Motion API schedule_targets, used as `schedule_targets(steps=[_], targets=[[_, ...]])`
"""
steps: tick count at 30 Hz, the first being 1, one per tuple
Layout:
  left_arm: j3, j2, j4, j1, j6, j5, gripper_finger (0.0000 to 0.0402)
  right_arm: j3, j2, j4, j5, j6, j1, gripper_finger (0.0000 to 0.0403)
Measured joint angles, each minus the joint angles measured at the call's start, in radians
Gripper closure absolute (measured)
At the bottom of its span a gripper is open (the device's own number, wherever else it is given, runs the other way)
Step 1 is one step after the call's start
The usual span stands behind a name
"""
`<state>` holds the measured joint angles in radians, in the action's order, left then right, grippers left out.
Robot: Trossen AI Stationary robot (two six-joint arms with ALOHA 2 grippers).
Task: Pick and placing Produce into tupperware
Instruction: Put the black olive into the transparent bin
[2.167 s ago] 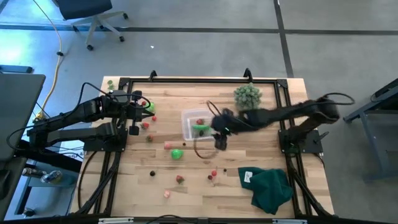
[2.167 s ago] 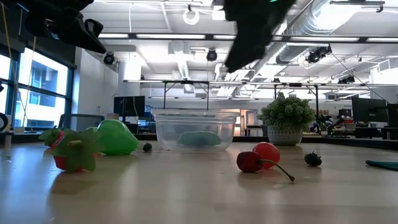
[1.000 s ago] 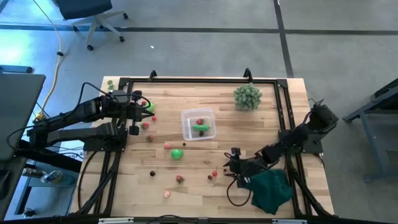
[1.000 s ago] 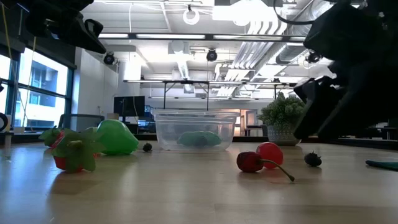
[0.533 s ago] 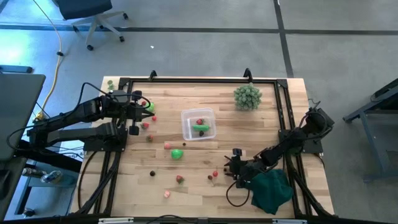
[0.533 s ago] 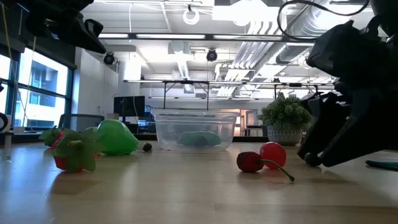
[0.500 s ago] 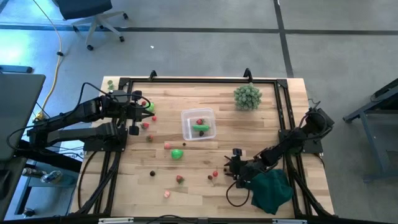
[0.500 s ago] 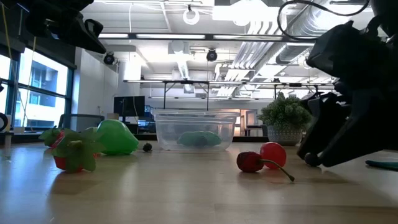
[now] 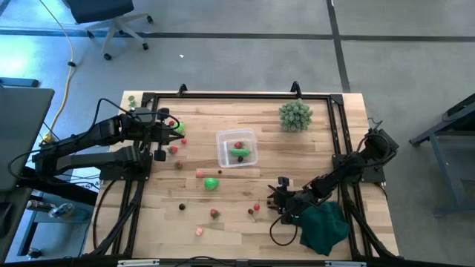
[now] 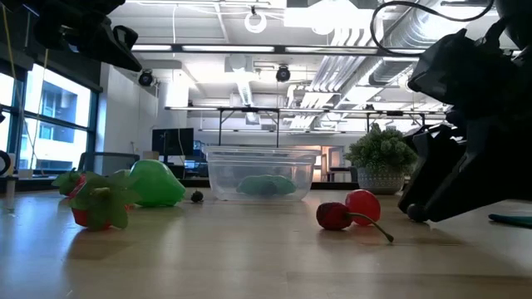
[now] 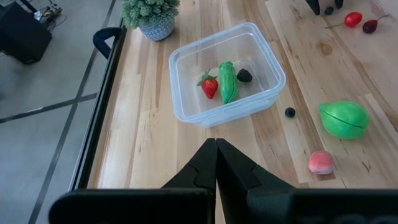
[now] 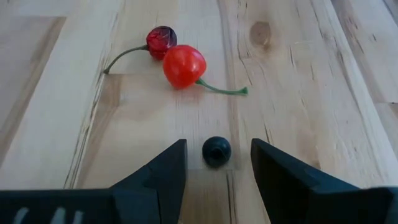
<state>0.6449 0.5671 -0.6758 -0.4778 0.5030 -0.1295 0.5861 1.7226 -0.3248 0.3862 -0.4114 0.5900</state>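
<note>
Right tool (image 12: 216, 163) sat low on the counter (image 9: 223, 226) just right of the middle toward the front, fingers spread wide either side of a dark berry (image 12: 216, 151), not gripping it. Tupperware (image 9: 237, 149) was mid-counter. Left tool (image 11: 216, 163) hovered shut by the left edge

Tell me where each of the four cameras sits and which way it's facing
High: overhead, straight down; table, both arms, tupperware.
Low: table-top height, level across into the room; tupperware, cherries, right arm's dark bulk.
Left wrist: over shut left gripper toward the tupperware.
Right wrist: between open right gripper fingers; dark berry.
Shared: cherries in the low and right wrist views.
</note>
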Motion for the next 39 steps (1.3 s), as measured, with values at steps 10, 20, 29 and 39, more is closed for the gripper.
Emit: schedule_targets(steps=[10,20,29,39], targets=[[0.0,0.0,0.0,0.0,0.0,0.0,0.0401,0.0,0.001,0.006,0.0,0.011,0.0,0.0249],[0.0,0.0,0.0,0.0,0.0,0.0,0.0401,0.026,0.041,0.005,0.026,0.027,0.0,0.0249],[0.0,0.0,0.0,0.0,0.0,0.0,0.0401,0.026,0.042,0.017,0.022,0.0,0.0,0.0249],[0.0,0.0,0.0,0.0,0.0,0.0,0.0401,0.028,0.041,0.054,0.02,-0.046,0.0,0.025]])
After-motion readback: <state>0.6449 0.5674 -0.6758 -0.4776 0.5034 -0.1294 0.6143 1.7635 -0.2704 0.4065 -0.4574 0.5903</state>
